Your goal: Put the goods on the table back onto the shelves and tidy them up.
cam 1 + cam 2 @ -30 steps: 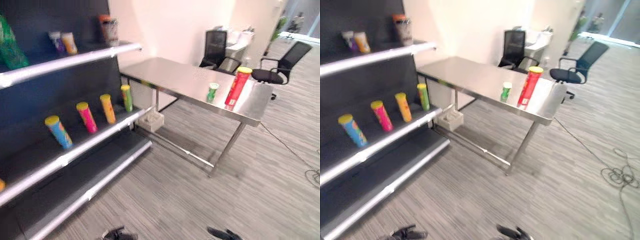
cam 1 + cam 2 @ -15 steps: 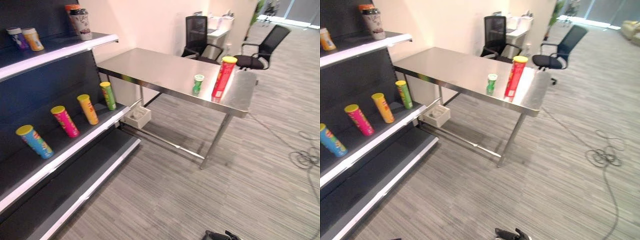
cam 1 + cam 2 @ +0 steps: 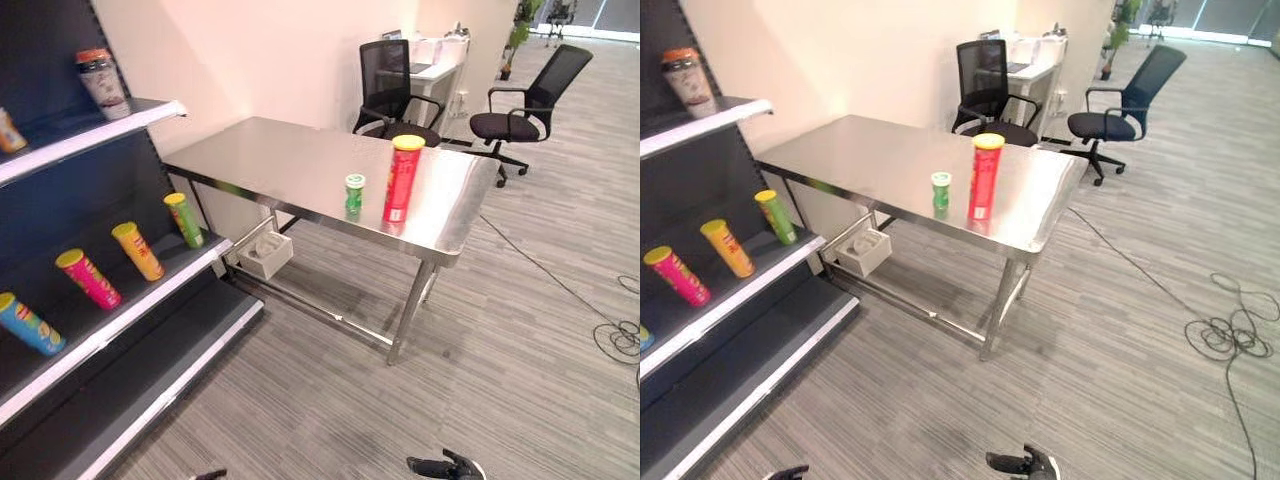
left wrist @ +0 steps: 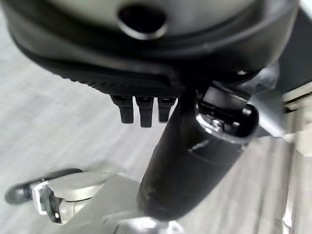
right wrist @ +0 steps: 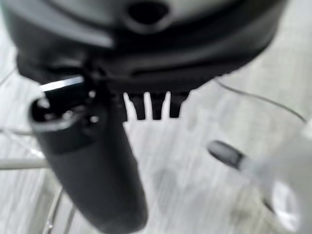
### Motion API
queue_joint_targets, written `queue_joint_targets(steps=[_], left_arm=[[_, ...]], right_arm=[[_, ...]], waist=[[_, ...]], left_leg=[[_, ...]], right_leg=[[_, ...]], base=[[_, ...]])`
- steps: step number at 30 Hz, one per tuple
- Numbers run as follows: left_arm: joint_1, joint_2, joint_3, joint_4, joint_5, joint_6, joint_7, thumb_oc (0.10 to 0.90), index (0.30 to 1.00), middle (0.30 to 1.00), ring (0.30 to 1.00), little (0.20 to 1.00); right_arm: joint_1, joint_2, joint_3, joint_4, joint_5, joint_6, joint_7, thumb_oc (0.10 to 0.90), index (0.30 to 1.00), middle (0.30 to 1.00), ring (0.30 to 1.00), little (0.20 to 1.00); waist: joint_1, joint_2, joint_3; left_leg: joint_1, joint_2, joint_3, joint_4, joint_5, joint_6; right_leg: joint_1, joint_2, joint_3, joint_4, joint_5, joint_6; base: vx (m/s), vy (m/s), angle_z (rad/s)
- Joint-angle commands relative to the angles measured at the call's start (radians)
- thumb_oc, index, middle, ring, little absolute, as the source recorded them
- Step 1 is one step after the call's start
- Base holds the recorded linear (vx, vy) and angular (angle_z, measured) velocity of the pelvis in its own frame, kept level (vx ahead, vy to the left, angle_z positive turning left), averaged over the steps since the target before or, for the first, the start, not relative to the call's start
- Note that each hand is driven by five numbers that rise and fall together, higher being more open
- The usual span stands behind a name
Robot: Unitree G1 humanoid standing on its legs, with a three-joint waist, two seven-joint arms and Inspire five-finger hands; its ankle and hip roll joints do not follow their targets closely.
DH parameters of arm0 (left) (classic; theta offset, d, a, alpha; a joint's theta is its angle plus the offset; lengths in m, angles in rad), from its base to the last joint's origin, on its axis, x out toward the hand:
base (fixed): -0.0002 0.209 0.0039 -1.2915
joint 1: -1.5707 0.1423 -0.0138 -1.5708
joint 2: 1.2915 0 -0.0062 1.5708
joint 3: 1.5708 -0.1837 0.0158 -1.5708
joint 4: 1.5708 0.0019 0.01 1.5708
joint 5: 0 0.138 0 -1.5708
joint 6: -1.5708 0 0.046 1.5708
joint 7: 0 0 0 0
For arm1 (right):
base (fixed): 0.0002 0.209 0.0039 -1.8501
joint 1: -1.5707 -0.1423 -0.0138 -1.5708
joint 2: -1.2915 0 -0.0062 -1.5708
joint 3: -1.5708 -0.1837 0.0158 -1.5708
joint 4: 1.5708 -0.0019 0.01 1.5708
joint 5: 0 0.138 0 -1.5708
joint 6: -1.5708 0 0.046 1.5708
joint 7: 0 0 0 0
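a tall red chip can (image 3: 402, 179) with a yellow lid stands upright on the steel table (image 3: 290, 165), near its front edge, a short green can (image 3: 354, 195) just beside it. the left hand (image 4: 141, 108) and right hand (image 5: 156, 105) each hang over grey floor with fingers straight, holding nothing. the left eye view adds a blue can (image 3: 30, 323) on the shelf (image 3: 120, 320).

Two black office chairs (image 3: 525, 105) stand beyond the steel table.
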Motion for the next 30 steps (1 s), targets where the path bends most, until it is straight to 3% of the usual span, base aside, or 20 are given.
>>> queue_joint_targets(steps=[1,3,4,5,9,13,16,17,18,22,24,25,27,30], left_arm=[[-0.053,-0.089,-0.050,-0.028,-0.068,-0.038,-0.036,0.800,0.900,0.900,0.900,0.900],[-0.043,-0.095,-0.026,-0.022,-0.109,-0.036,-0.039,0.800,0.900,0.900,0.900,0.900],[-0.043,-0.095,-0.026,-0.022,-0.109,-0.036,-0.039,0.800,0.900,0.900,0.900,0.900],[-0.043,-0.101,-0.011,-0.006,-0.138,-0.032,-0.036,0.800,0.900,0.900,0.900,0.900],[-0.049,-0.102,0.018,0.015,-0.193,-0.037,-0.026,0.800,0.900,0.900,0.900,0.900],[-0.051,-0.101,0.028,0.033,-0.218,-0.038,-0.024,0.800,0.900,0.900,0.900,0.900],[-0.040,-0.103,0.029,0.056,-0.194,-0.033,-0.027,0.800,0.900,0.900,0.900,0.900],[-0.041,-0.095,0.020,0.059,-0.178,-0.033,-0.031,0.800,0.900,0.900,0.900,0.900],[-0.041,-0.095,0.020,0.059,-0.178,-0.033,-0.031,0.800,0.900,0.900,0.900,0.900],[-0.059,-0.077,-0.005,0.062,-0.122,-0.035,-0.030,0.800,0.900,0.900,0.900,0.900],[-0.067,-0.077,-0.021,0.065,-0.089,-0.033,-0.032,0.800,0.900,0.900,0.900,0.900],[-0.067,-0.077,-0.021,0.065,-0.089,-0.033,-0.032,0.800,0.900,0.900,0.900,0.900],[-0.061,-0.081,-0.041,0.061,-0.057,-0.030,-0.032,0.800,0.900,0.900,0.900,0.900],[-0.050,-0.085,-0.055,0.073,-0.017,-0.020,-0.040,0.800,0.900,0.900,0.900,0.900]], right_arm=[[-0.066,-0.033,-0.026,-0.072,-0.099,-0.049,-0.030,0.800,0.900,0.900,0.900,0.900],[-0.065,-0.040,-0.020,-0.088,-0.122,-0.049,-0.035,0.800,0.900,0.900,0.900,0.900],[-0.065,-0.040,-0.020,-0.088,-0.122,-0.049,-0.035,0.800,0.900,0.900,0.900,0.900],[-0.066,-0.039,-0.013,-0.091,-0.135,-0.046,-0.038,0.800,0.900,0.900,0.900,0.900],[-0.053,-0.022,0.018,-0.097,-0.170,-0.043,-0.032,0.800,0.900,0.900,0.900,0.900],[-0.043,-0.008,0.017,-0.078,-0.157,-0.043,-0.026,0.800,0.900,0.900,0.900,0.900],[-0.026,0.011,0.017,-0.052,-0.163,-0.040,-0.015,0.800,0.900,0.900,0.900,0.900],[-0.014,0.022,0.010,-0.034,-0.168,-0.034,-0.013,0.800,0.900,0.900,0.900,0.900],[-0.013,0.022,0.009,-0.034,-0.168,-0.034,-0.013,0.800,0.900,0.900,0.900,0.900],[-0.020,0.038,0.009,0.009,-0.179,-0.019,0.008,0.800,0.900,0.900,0.900,0.900],[-0.026,0.046,-0.003,0.026,-0.166,-0.014,0.025,0.800,0.900,0.900,0.900,0.900],[-0.026,0.046,-0.003,0.026,-0.166,-0.014,0.025,0.800,0.900,0.900,0.900,0.900],[-0.024,0.042,-0.002,0.024,-0.173,-0.013,0.030,0.800,0.900,0.900,0.900,0.900],[-0.004,0.042,-0.005,0.040,-0.187,-0.008,0.035,0.800,0.900,0.900,0.900,0.900]], waist=[[0.025,-0.013,0.072],[0.036,-0.001,0.071],[0.036,-0.002,0.072],[0.047,0.011,0.080],[0.083,0.028,0.106],[0.091,0.030,0.109],[0.085,0.036,0.082],[0.084,0.024,0.066],[0.084,0.023,0.066],[0.084,0.003,0.046],[0.071,0.004,0.047],[0.072,0.004,0.047],[0.045,0.021,0.065],[0.024,0.041,0.086]], left_leg=[[0.074,-0.008,0.053,-0.316,0.089,0.035],[0.026,-0.025,0.051,-0.471,0.174,0.020],[0.028,-0.026,0.052,-0.473,0.175,0.020],[0.004,-0.035,0.020,-0.571,0.243,0.007],[-0.022,-0.022,-0.107,-0.698,0.321,-0.002],[-0.028,-0.005,-0.161,-0.712,0.336,-0.012],[0.002,-0.001,-0.150,-0.719,0.339,-0.009],[0.005,-0.021,-0.140,-0.696,0.327,-0.003],[0.005,-0.021,-0.140,-0.696,0.327,-0.003],[0.026,-0.110,-0.096,-0.661,0.251,0.060],[0.062,-0.172,-0.077,-0.663,0.209,0.106],[0.062,-0.173,-0.076,-0.663,0.209,0.106],[0.117,-0.216,-0.054,-0.665,0.173,0.151],[0.198,-0.241,-0.025,-0.689,0.144,0.185]], right_leg=[[-0.019,-0.095,0.039,0.005,-0.064,0.095],[0.002,-0.073,0.069,0.005,-0.087,0.088],[0.003,-0.073,0.070,0.005,-0.087,0.088],[0.029,-0.047,0.098,0.005,-0.105,0.082],[0.073,-0.016,0.148,0.022,-0.134,0.074],[0.088,-0.017,0.180,0.047,-0.157,0.076],[0.101,-0.021,0.185,0.045,-0.157,0.095],[0.106,-0.055,0.182,0.052,-0.146,0.109],[0.105,-0.055,0.182,0.052,-0.146,0.109],[0.056,-0.168,0.182,0.162,-0.114,0.142],[0.016,-0.224,0.206,0.295,-0.084,0.153],[0.015,-0.226,0.207,0.297,-0.084,0.154],[-0.054,-0.271,0.237,0.487,-0.009,0.159],[-0.100,-0.313,0.191,0.658,0.024,0.163]], base=[[0.16,0.182,-0.50],[0.14,0.146,-0.32],[0.18,0.143,-0.10],[0.18,0.128,-0.13],[0.18,0.174,-0.69],[0.12,0.196,-0.54],[0.14,0.295,0.03],[0.17,0.337,-0.11],[0.20,0.450,-0.15],[0.11,0.400,-0.01],[0.09,0.465,0.01],[0.11,0.479,-0.12],[0.11,0.420,-0.22],[0.14,0.311,-0.07]])
